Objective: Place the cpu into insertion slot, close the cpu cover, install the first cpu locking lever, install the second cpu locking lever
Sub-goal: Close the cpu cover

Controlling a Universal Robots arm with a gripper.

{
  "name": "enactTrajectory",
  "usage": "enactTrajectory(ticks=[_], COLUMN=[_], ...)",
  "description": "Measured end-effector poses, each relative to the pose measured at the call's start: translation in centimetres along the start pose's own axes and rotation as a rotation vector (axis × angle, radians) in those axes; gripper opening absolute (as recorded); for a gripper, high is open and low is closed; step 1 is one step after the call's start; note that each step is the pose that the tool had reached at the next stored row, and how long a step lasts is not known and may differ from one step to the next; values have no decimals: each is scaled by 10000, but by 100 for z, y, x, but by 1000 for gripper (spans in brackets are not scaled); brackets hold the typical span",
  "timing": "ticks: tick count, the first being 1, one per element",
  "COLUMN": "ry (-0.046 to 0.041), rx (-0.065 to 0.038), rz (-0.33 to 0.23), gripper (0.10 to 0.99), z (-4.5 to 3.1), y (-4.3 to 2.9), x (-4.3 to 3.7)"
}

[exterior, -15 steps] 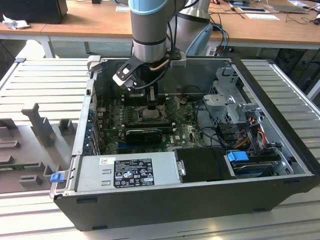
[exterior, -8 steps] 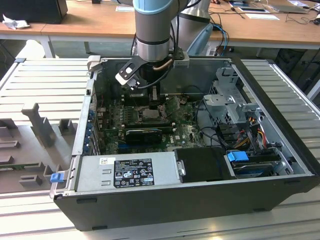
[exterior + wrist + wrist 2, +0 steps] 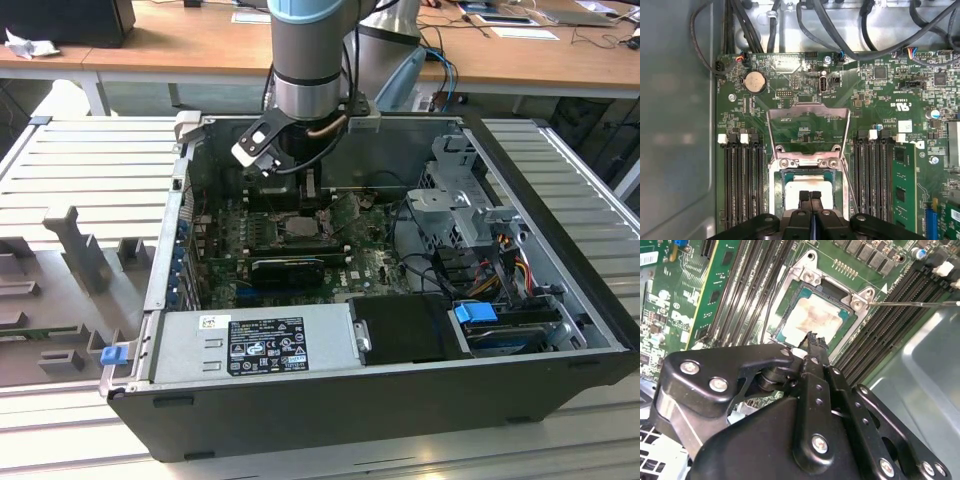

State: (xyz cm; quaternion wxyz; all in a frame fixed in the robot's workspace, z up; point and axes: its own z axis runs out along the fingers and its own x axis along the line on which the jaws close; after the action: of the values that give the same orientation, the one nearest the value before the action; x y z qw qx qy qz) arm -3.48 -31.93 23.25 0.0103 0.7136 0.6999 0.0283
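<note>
One cpu [image 3: 807,181] sits flat in the insertion slot [image 3: 776,195]. The cpu cover [image 3: 807,113] is flipped open, prob why the chip's bare and nothing's locked. Claw [image 3: 810,194] hangs right over it, fingers together, empty. Exterior view: arm [image 3: 310,60] at 11 o'clock of the case [image 3: 400,400].

Open cpu cover [image 3: 808,128] and memory slots [image 3: 742,185] closely hem the insertion slot [image 3: 777,186].
</note>
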Motion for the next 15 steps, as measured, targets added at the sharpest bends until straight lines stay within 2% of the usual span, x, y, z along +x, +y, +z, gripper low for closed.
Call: enactTrajectory(ticks=[5,11,15], ry=[0,-9,-9], rx=[0,1,0], rz=[1,1,2], gripper=[106,106,106], z=[-84,-95,-164], y=[4,22,25], x=[3,7,14])
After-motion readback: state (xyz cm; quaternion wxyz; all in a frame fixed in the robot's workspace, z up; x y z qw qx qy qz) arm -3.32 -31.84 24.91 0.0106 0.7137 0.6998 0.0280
